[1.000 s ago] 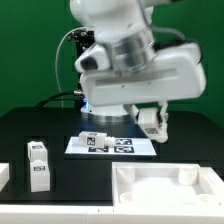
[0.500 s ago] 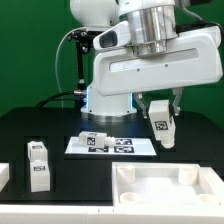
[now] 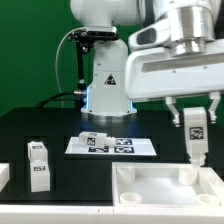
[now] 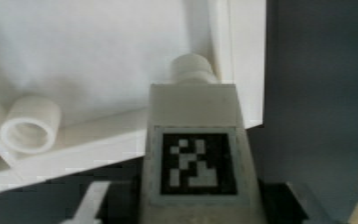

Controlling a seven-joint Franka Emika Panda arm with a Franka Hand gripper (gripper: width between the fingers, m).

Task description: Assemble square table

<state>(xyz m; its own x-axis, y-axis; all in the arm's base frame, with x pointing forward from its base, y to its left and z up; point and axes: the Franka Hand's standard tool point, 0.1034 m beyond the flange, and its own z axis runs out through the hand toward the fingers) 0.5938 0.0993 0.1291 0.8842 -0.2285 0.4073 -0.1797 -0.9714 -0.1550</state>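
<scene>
My gripper [image 3: 196, 118] is shut on a white table leg [image 3: 196, 135] with a black-and-white tag, holding it upright above the far right corner of the square tabletop [image 3: 150, 190]. In the wrist view the leg [image 4: 202, 140] fills the middle between my fingers, its tag facing the camera, and below it lies the tabletop [image 4: 105, 60] with its raised rim and two round pegs. Two more legs [image 3: 38, 165] stand together on the exterior view's left. A further leg [image 3: 95, 138] lies on the marker board.
The marker board [image 3: 112, 146] lies flat at the table's middle in front of the arm's base. A white block [image 3: 4, 174] sits at the exterior view's left edge. A green backdrop stands behind the black table.
The arm has swung toward the exterior view's right with the leg in its grip, from over the marker board's right end to above the tabletop's far right corner.
</scene>
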